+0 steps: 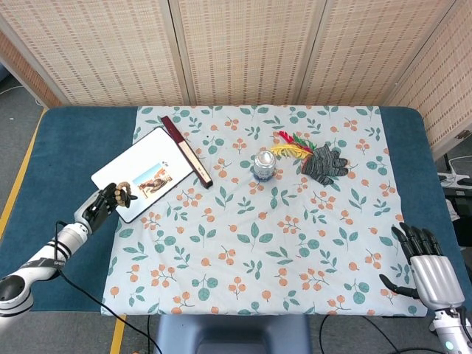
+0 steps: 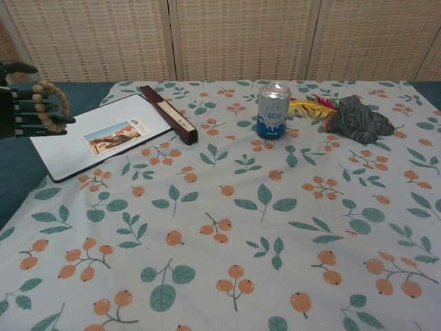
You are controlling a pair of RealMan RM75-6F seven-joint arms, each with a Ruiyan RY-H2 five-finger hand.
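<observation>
Nearest to you, at about four o'clock, your right hand (image 1: 429, 271) hovered palm down over the blue table edge (image 1: 440, 184) just off the floral cloth (image 1: 265, 243), fingers spread apart and grasping nothing; only the head view showed it. Over at about nine o'clock, your left hand (image 1: 105, 200) hung at the cloth's left border, its fingers hooked through a loop of wooden beads (image 2: 50, 103), which it held clear of the surface at the near corner of the white board (image 2: 69, 148). In the chest view the bead loop draped over the dark fingers (image 2: 21, 110), just beside the board's left end. A small picture card (image 1: 155, 180) lay on that board, toward two o'clock from the hand. Along the board's far right edge lay a dark red closed fan (image 1: 186, 151). Further out, near twelve o'clock at the cloth's middle, a blue and silver drink can (image 1: 265, 164) stood upright. Just to its one o'clock lay bright red and yellow feathers (image 1: 291, 143), touching a dark knitted glove (image 1: 324, 163) that lay flat.
</observation>
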